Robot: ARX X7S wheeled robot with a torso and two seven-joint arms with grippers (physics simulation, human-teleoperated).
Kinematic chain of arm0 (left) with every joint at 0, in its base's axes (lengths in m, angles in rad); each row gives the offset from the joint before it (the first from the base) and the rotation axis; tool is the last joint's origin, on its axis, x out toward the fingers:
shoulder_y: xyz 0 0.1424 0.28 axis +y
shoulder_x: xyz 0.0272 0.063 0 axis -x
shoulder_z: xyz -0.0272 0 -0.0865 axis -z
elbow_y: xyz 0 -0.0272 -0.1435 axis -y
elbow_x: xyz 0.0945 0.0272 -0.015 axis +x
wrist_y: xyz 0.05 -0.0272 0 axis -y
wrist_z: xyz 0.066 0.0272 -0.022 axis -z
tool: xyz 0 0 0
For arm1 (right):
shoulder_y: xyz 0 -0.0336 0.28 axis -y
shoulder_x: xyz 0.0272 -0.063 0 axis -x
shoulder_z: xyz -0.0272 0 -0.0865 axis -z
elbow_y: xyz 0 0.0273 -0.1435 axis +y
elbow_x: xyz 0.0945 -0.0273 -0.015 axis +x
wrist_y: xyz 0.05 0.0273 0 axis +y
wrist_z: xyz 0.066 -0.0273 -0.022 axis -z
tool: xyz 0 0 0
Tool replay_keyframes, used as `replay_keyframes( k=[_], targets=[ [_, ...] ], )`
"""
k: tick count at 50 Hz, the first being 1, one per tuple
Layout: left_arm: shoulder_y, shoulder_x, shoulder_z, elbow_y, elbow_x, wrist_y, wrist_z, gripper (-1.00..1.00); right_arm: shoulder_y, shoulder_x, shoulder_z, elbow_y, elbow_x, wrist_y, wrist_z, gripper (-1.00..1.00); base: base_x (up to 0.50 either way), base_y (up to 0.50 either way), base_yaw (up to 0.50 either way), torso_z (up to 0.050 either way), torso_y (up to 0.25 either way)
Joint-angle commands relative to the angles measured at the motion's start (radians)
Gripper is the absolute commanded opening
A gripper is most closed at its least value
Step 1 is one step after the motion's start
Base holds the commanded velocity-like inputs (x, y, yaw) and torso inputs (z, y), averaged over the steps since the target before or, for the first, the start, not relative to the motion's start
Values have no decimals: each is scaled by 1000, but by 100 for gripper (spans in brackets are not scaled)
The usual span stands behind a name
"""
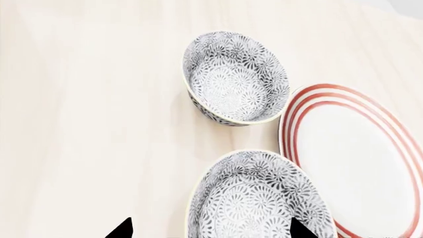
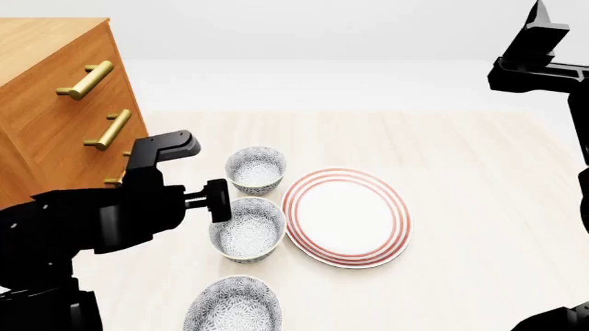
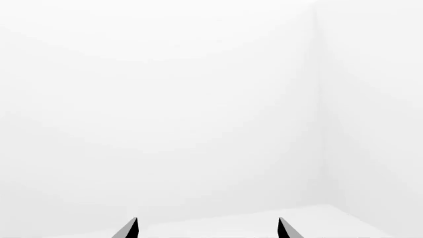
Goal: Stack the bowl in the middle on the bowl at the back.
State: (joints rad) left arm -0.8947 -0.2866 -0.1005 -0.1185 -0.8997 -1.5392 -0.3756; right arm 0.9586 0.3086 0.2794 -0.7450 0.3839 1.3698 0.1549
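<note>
- Head view, bottom edge left of centre: nearest bowl (image 2: pixel 232 307), speckled grey-blue, partly cut off by the frame, resting on the pale wood desk (image 2: pixel 478 207).
- Lower left of head view: left arm (image 2: pixel 92 221) dark and bulky, reaching rightward over the desk; left gripper (image 1: pixel 210 229) shown in the left wrist view only as two black tips at the bottom edge, set wide apart, jaws open, nothing between them but the bowl below.
- Centre-left of head view: the bowl in the middle (image 2: pixel 247 229), upright on the desk, just right of the left arm's end, rim close beside the plate's left edge. In the left wrist view same bowl (image 1: pixel 261 198) fills the lower centre, between the two tips.
- Centre of head view: red-ringed plate (image 2: pixel 346 217), flat on the desk, right of both farther bowls; contact with the middle bowl not resolvable.
- Above the middle bowl in head view: the bowl at the back (image 2: pixel 256 169), upright, empty, separate from the middle bowl by a small gap; upper centre of left wrist view (image 1: pixel 236 78).
- Upper left of head view: wooden drawer unit (image 2: pixel 51 103) with brass handles.
- Upper right of head view: right arm (image 2: pixel 543 62) raised, well clear of the desk.
- Right wrist view: right gripper (image 3: pixel 208 229) tips apart at bottom edge, jaws open, facing blank white background.
</note>
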Motion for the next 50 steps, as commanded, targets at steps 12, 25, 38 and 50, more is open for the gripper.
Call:
replay_keyframes(
  k=[12,25,38,50],
  targets=[
    [30,-6,48,-59,-40,80,-14,100,-1,3,0,-5,14,13,10,100,0,0,0,0,0],
    [45,-12,87,-104,-23,139,10,100,-6,4,0,-9,19,16,18,100,0,0,0,0,0],
    [46,-7,108,-163,-1,193,26,100,-2,19,12,-19,31,35,20,100,0,0,0,0,0],
    [46,1,123,-191,6,224,36,100,1,22,12,-15,34,32,27,100,0,0,0,0,0]
  ],
)
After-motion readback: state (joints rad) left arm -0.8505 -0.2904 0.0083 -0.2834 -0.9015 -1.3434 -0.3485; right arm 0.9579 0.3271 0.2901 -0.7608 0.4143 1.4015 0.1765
